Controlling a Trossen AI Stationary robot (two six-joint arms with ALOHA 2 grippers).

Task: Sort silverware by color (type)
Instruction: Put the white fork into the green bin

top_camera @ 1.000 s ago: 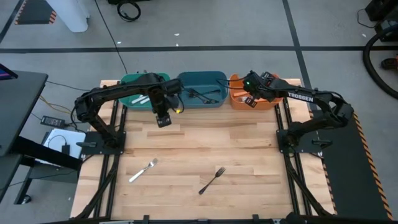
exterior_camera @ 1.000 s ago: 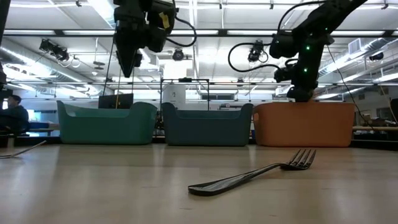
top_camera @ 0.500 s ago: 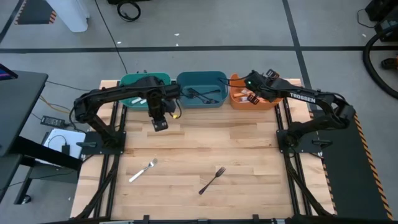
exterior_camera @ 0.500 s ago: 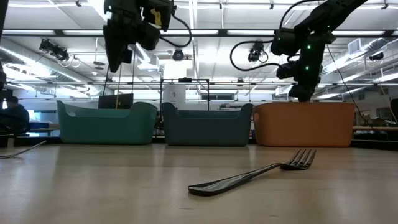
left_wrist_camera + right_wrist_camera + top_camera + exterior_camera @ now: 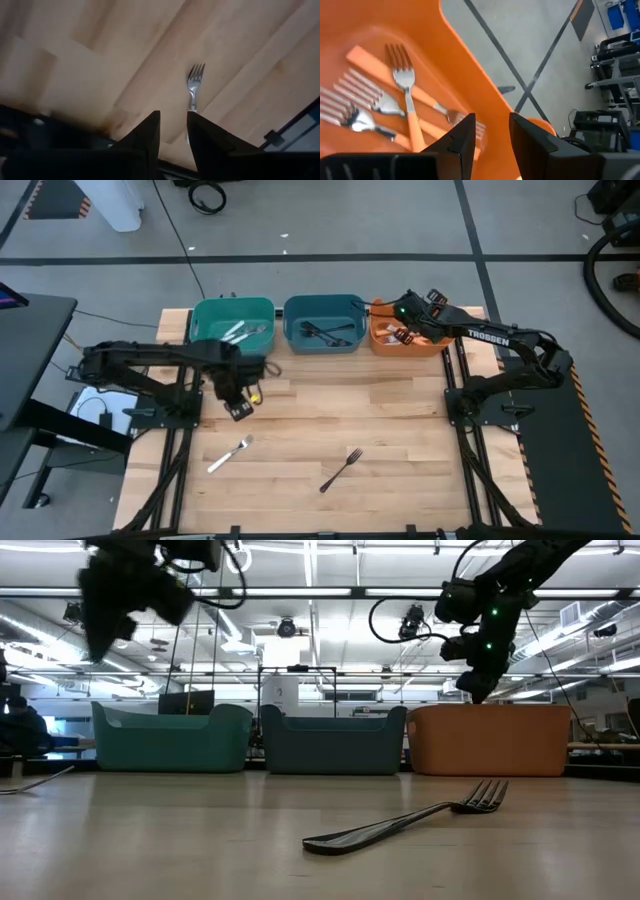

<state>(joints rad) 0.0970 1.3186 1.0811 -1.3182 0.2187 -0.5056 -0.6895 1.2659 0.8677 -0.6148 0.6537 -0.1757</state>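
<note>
A silver fork (image 5: 230, 454) lies flat on the wooden table near the front left; it also shows in the left wrist view (image 5: 194, 87). A black fork (image 5: 341, 469) lies flat to its right, close to the low camera (image 5: 410, 819). My left gripper (image 5: 240, 408) hangs open above the table, a little beyond the silver fork, with nothing between its fingers (image 5: 173, 135). My right gripper (image 5: 402, 336) is open over the orange bin (image 5: 385, 345), above several orange-handled forks (image 5: 407, 107) lying inside it.
A teal bin (image 5: 232, 325) with light cutlery, a blue bin (image 5: 322, 323) with black cutlery and the orange bin stand in a row along the table's far edge. Bare wood lies between the bins and the two forks.
My left gripper has swung from in front of the teal and blue bins toward the table's near left, sinking slightly and rolling about its own axis; it now hangs near the silver fork. Both forks on the table have stayed put.
</note>
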